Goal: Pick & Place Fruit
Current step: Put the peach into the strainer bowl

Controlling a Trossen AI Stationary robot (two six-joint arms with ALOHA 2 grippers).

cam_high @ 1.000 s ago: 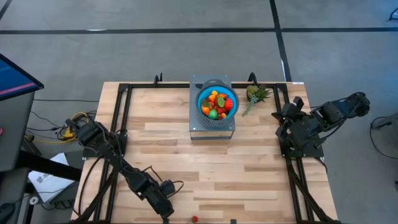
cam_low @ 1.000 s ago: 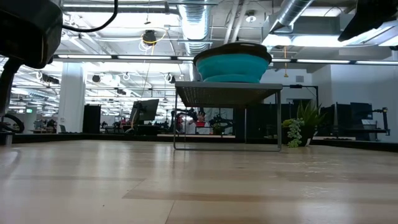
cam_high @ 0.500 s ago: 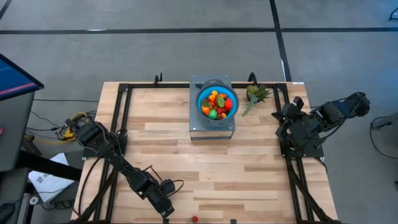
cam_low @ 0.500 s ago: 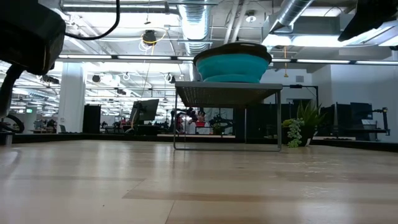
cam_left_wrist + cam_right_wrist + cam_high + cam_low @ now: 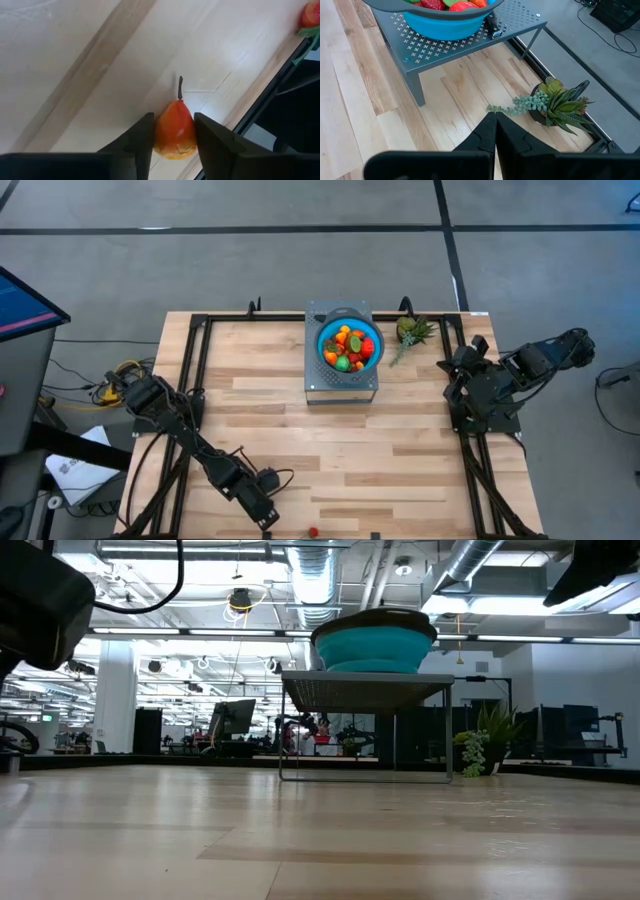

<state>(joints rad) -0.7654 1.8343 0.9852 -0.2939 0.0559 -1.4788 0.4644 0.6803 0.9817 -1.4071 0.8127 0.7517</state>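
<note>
A blue bowl (image 5: 348,345) heaped with small red, orange and green toy fruits stands on a grey perforated stand (image 5: 340,385) at the table's far middle; the low view shows the bowl (image 5: 375,645) too. My left gripper (image 5: 265,515) is by the near edge, shut on an orange-red toy pear (image 5: 172,125). A red fruit (image 5: 313,532) lies on the table's near edge, also seen in the left wrist view (image 5: 311,14). My right gripper (image 5: 495,127) waits shut over the table's right side. My left gripper pinches the pear's wide lower body (image 5: 161,137) between its two fingers (image 5: 137,145), one on each side. The pear's stem (image 5: 180,87) points away from the wrist, along the fingers. Whether the pear rests on the table or hangs clear of it I cannot tell.
A small spiky green plant piece (image 5: 412,332) sits right of the stand, with a trailing sprig (image 5: 522,105) on the wood. Black frame rails (image 5: 195,370) run along the table's left, right and far sides. Bare wood spans the table's middle.
My left arm has shifted slightly, as the low view's upper left corner shows; which way I cannot tell. The bowl, stand and right arm have stayed put.
</note>
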